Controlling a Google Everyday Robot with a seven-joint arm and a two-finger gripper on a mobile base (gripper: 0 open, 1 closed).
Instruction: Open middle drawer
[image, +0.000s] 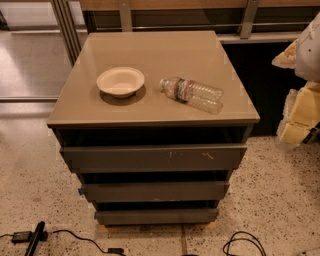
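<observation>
Step in hand looks like pre-approach: nothing is on the drawer stack yet. The cabinet (150, 50) sits centre frame with three stacked fronts. The middle drawer (155, 191) is the mid-width plain grey front in the lower centre, between the wide scratched top drawer (154, 157) and the narrow bottom drawer (156, 216). It looks shut, roughly in line with its neighbours, with no interior showing, so I'd put task progress at about zero. The gripper (299, 117) is at the right edge of the frame, a pale cream/white shape partly cut off, level with the cabinet top and well apart from all the fronts. It is fully open. It appears to hold nothing and touch nothing. For the next move, it needs to come down and leftward to the middle front. There's no visible handle, so my guess is it has to hook the top lip through the dark gap above that front, then pull straight out toward the camera. Main risk is catching the top drawer's lower edge or the wrong gap. The paper bowl (120, 81) and the water bottle (192, 94) lying on its side are on the cabinet top, outside the pull path, though a jolt could roll the bottle. Cables (245, 242) lie on the floor in front.
</observation>
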